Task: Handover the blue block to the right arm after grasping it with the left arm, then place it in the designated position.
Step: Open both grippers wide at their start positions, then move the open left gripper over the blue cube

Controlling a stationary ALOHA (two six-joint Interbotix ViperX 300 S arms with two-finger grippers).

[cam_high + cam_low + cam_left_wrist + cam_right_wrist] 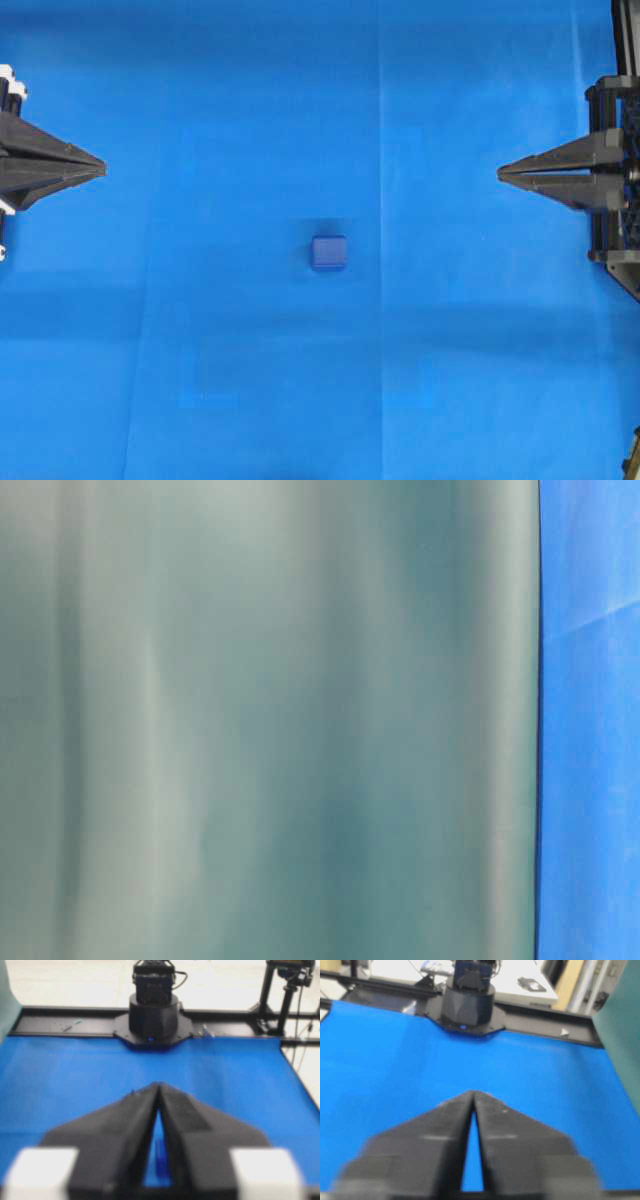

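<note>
The blue block (328,253), a small dark-blue cube, sits alone on the bright blue cloth (200,150) near the middle of the overhead view. My left gripper (103,166), with white brackets, is at the left edge, shut and empty, far from the block. In the left wrist view its fingertips (158,1085) meet, and a dark-blue sliver of the block (160,1157) shows through the gap behind them. My right gripper (499,174), all black, is at the right edge, shut and empty. Its tips (471,1093) touch in the right wrist view.
The opposite arm's black base (152,1015) stands at the cloth's far edge in the left wrist view, and the other base (468,1005) in the right wrist view. A teal-grey screen (270,720) fills most of the table-level view.
</note>
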